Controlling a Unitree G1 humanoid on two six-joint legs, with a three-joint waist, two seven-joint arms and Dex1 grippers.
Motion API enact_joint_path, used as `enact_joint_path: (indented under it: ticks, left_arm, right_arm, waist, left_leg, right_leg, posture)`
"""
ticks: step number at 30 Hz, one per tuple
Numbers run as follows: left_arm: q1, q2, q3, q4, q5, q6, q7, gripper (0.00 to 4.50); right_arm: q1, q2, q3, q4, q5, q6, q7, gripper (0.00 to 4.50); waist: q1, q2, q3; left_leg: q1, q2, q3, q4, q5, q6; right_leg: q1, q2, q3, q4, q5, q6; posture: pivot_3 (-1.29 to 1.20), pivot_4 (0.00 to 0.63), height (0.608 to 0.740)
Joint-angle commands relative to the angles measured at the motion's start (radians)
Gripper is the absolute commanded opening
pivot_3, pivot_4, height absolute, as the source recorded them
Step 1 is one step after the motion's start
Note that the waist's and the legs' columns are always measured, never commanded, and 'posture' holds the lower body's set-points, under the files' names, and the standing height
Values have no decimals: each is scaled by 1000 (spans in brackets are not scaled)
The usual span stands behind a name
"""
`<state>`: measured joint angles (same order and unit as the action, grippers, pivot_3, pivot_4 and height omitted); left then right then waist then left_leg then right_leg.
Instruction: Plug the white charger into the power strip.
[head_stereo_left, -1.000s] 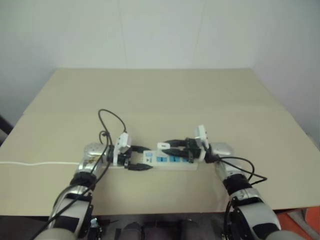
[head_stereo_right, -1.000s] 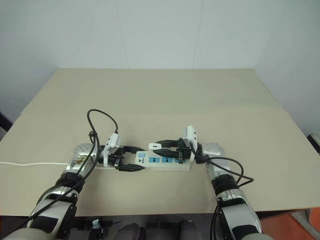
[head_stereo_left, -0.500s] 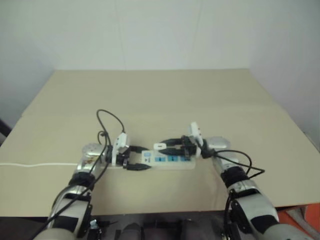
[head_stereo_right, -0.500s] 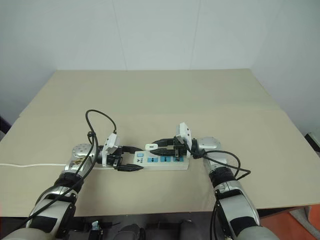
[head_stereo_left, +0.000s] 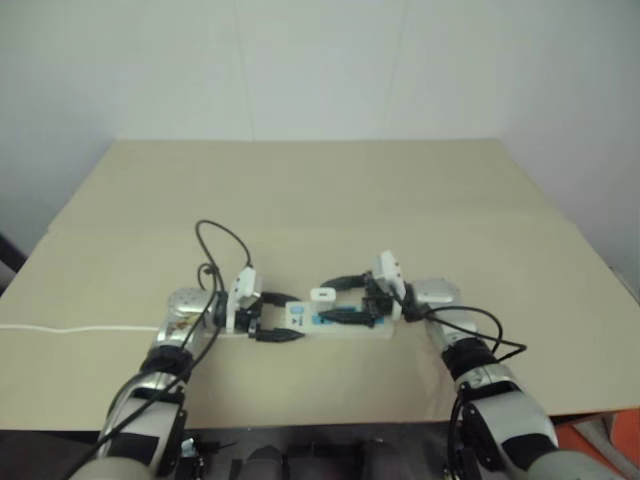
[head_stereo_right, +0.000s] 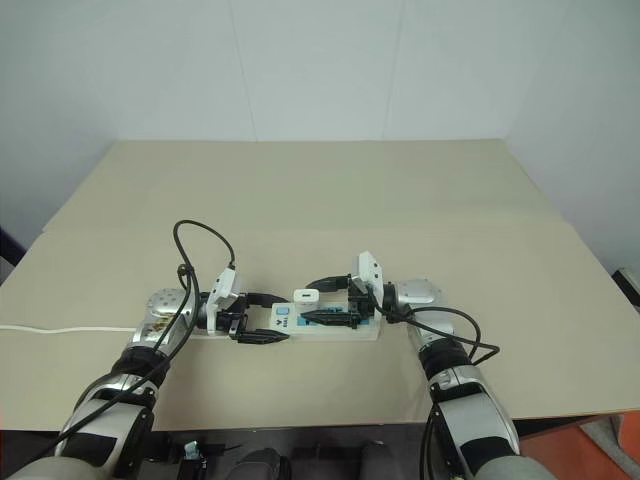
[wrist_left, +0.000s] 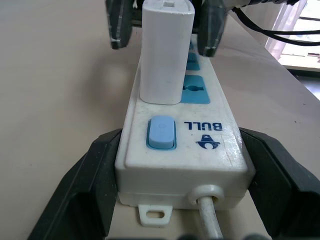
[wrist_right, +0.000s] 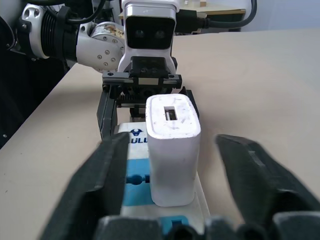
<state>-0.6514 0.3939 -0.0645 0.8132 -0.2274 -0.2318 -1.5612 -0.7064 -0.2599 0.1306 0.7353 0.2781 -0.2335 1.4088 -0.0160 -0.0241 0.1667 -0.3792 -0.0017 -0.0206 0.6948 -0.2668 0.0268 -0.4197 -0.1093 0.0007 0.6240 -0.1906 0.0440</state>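
Note:
The power strip (head_stereo_right: 334, 330) lies flat on the tan table, near its front edge. My left gripper (wrist_left: 180, 141) is shut on its switch end, one black finger (wrist_left: 82, 192) against each long side. The white charger (wrist_left: 165, 55) stands upright in the socket beside the blue switch (wrist_left: 161, 133). Across from it, my right gripper (wrist_right: 172, 145) is open; its fingers (wrist_right: 102, 180) flank the charger (wrist_right: 172, 150) with a gap on both sides. In the left eye view the charger (head_stereo_left: 322, 296) rises above the strip between both hands.
The strip's white cord (head_stereo_left: 70, 327) runs left across the table to its edge. A black cable (head_stereo_left: 225, 240) loops above my left wrist and another (head_stereo_left: 490, 335) curls beside my right one. The table (head_stereo_left: 320, 190) stretches wide behind the strip.
My right gripper has opened and let go of the charger, which now stands by itself in the strip. The left gripper keeps its hold on the strip.

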Motion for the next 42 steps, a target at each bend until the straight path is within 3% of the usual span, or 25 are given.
enact_joint_path:
  ticks: [1, 2, 6, 10, 15, 20, 25, 32, 42]
  left_arm:
    - [-21, -17, -10, 9, 2, -4, -11, 3264]
    - [-24, -17, -11, 13, 3, -2, -14, 3264]
    - [-46, -9, -25, 22, -9, 64, -53, 4476]
    - [-49, -2, -24, 2, -37, 67, -53, 4476]
    - [-5, 88, 3, -208, -120, 105, -47, 4476]
    - [106, 271, 34, -469, -183, 196, -53, 4476]
    - [214, 397, 88, -579, -226, 259, -43, 4476]
    - [294, 410, 140, -564, -201, 198, 0, 4476]
    - [255, 412, 105, -546, -208, 276, -27, 4476]
  right_arm:
    - [36, -6, 4, 10, -18, -4, 13, 4444]
    - [39, -9, 2, 6, -17, -5, 17, 4444]
    - [62, -22, -9, -20, -17, -23, 13, 4500]
    - [81, -38, -18, -56, -16, 1, 1, 4500]
    - [126, -95, -75, -233, 38, 72, -50, 4500]
    - [221, -240, -157, -473, 92, 115, -71, 4500]
    - [317, -429, -236, -617, 117, 135, -36, 4500]
    - [433, -637, -255, -730, 87, 286, -73, 4500]
    - [550, -690, -332, -865, 80, 406, -245, 4500]
  waist:
    - [2, 0, 0]
    - [3, 0, 0]
    - [2, 0, 0]
    - [1, 0, 0]
    - [0, 0, 0]
    - [-5, 2, 2]
    - [-1, 4, 4]
    - [4, 4, 5]
    - [4, 3, 5]
  left_leg:
    - [0, 0, 0, 0, 0, 0]
    - [0, 0, 0, 0, 0, 0]
    - [-1, 0, 0, 0, 0, 0]
    - [-1, 0, 0, 0, 0, 0]
    - [-3, 0, -1, 0, 0, 0]
    - [-6, 0, -2, -1, 0, 0]
    - [-4, 1, -1, -3, 0, 0]
    - [-4, 1, 5, -3, 0, 0]
    - [-5, 1, 6, -3, -1, 0]
  right_leg:
    - [0, 0, 0, 0, 0, 0]
    - [0, 0, 0, 0, 0, 0]
    - [0, 0, 0, 0, 0, 0]
    - [0, 0, 0, 0, 0, 0]
    - [-3, 0, 0, 1, 0, 0]
    - [-5, 0, 1, 0, 0, 0]
    - [-5, 0, 4, -6, -2, 1]
    - [-4, 0, 3, -9, -2, 1]
    - [-4, 0, 3, -10, -2, 1]
  posture:
    - [0, 150, 740]
    - [0, 150, 740]
    - [0, 150, 740]
    - [0, 150, 740]
    - [0, 150, 740]
    - [0, 150, 740]
    - [0, 150, 740]
    - [0, 150, 740]
    - [0, 150, 740]
